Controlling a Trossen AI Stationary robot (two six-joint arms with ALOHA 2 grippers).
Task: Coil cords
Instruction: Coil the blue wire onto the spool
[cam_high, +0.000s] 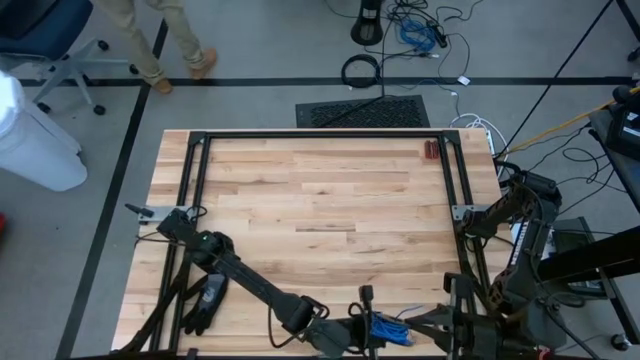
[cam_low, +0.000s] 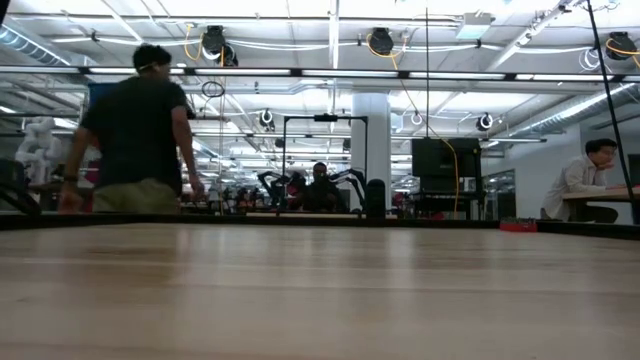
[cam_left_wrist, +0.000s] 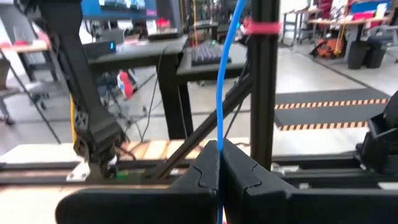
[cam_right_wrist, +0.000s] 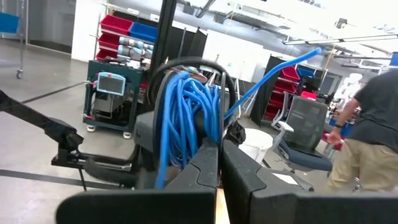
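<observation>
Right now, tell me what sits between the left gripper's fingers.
A thin blue cord is pinched in the shut left gripper, rising taut. Its lower stretch runs down in view between the fingers.

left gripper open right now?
No, the left gripper is shut, its two fingers pressed together on the thin blue cord.

Blue cords (cam_right_wrist: 186, 118) above closed gripper (cam_right_wrist: 219, 163)

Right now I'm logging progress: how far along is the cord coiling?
Mostly done, it seems: the blue cord is wound into many loops, bunched against the shut right gripper. In hand: the left gripper is shut on the cord's straight tail. Left: winding in that tail. The black glove lies untouched on the table.
</observation>
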